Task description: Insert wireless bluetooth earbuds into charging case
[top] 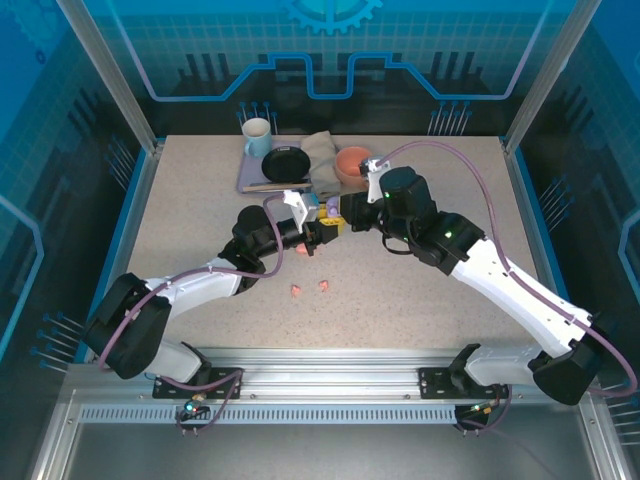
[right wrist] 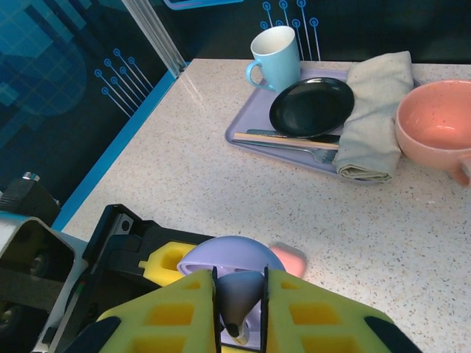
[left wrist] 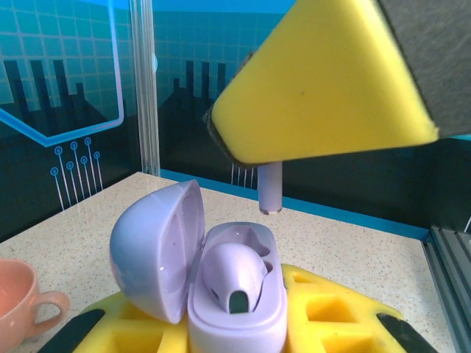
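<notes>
Jaws of the left gripper (top: 325, 236) are clamped on the open lilac plastic charging case (left wrist: 243, 323) over the speckled table's (top: 420, 290) middle; those of the right gripper (right wrist: 240, 285) are closed on a lilac bean-sized earbud (right wrist: 237, 298) just above it. Its stem (left wrist: 270, 187) should be lined over the empty socket (left wrist: 259, 246), then lowered straight.

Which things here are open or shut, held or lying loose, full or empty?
Lilac case: lid open, one bud seated inside.
Lilac earbud: held above the case.
Coral earbuds: lying loose, not in any case.
Left fingers: shut on the case.
Right fingers: shut on the lilac earbud.
Blue mug: upright.
Pink cup: upright, empty.
</notes>
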Controlling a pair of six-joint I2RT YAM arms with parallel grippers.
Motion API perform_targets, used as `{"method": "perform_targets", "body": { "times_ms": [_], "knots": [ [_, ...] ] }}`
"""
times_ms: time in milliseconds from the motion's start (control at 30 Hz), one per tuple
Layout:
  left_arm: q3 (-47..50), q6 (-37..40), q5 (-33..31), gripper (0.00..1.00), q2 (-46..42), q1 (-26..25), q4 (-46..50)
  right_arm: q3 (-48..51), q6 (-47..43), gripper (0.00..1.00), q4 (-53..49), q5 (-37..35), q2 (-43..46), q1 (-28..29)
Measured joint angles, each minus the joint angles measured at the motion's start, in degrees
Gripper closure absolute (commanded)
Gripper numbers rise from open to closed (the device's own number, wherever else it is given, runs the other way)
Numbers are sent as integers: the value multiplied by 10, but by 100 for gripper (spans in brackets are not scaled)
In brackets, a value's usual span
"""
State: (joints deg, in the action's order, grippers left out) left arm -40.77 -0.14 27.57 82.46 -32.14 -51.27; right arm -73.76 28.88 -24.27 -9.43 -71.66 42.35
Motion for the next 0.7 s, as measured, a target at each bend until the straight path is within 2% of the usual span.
{"method": "perform_targets", "body": {
  "times_ms": [700],
  "knots": [
    [0, 0, 4, 100, 0, 0, 13, 11, 0, 84, 4, 0, -13, 0]
  ]
}}
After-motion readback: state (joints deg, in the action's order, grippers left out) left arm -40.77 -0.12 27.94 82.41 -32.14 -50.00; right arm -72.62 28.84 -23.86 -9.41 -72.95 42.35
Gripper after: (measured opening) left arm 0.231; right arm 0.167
